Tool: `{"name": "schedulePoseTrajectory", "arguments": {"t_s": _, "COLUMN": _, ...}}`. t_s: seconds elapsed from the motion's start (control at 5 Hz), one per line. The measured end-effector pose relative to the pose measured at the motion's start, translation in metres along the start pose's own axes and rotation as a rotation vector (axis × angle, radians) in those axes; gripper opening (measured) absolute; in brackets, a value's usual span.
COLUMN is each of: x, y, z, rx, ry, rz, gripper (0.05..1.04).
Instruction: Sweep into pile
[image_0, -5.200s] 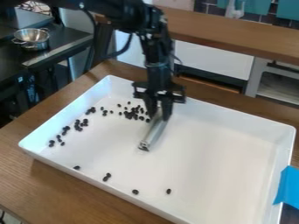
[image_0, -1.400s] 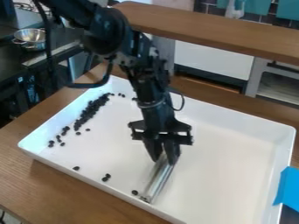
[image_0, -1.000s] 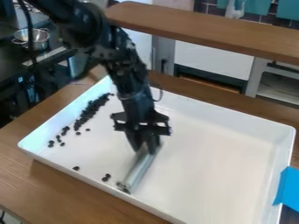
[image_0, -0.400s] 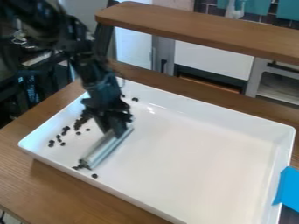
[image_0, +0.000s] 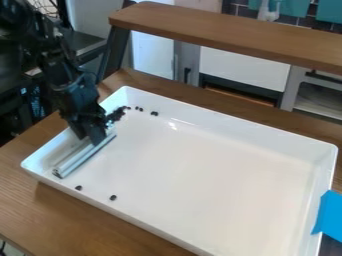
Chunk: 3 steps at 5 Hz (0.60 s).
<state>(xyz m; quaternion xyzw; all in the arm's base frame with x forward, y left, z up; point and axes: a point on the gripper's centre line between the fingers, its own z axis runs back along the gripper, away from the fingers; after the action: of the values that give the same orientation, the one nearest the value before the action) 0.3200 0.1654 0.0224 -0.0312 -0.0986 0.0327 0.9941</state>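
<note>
Beans (image_0: 117, 114) bunched at the tray's (image_0: 200, 175) upper-left corner, line slanting down-left to the gripper (image_0: 93, 142), fingers clamped on the bar (image_0: 78, 162), its long axis pointing lower left, two strays up front!

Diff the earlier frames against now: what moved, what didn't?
The tool, still gripping the metal bar, went from mid-tray to the tray's left side as pictured. Near the front rim, two loose black pieces show; the first frame had four. No new grip or release visible. Unchanged: white tray, blue tape.
</note>
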Motion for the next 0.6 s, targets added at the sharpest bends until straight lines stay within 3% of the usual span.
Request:
{"name": "schedulePoseTrajectory", "arguments": {"t_s": 0.2, "x": -0.001, "y": 0.009, "z": 0.001, "rx": -0.007, "ry": 0.015, "rz": 0.009, "gripper": 0.339}}
{"name": "schedulePoseTrajectory", "arguments": {"t_s": 0.6, "x": -0.007, "y": -0.026, "z": 0.019, "rx": -0.139, "ry": 0.105, "rz": 0.12, "gripper": 0.339}}
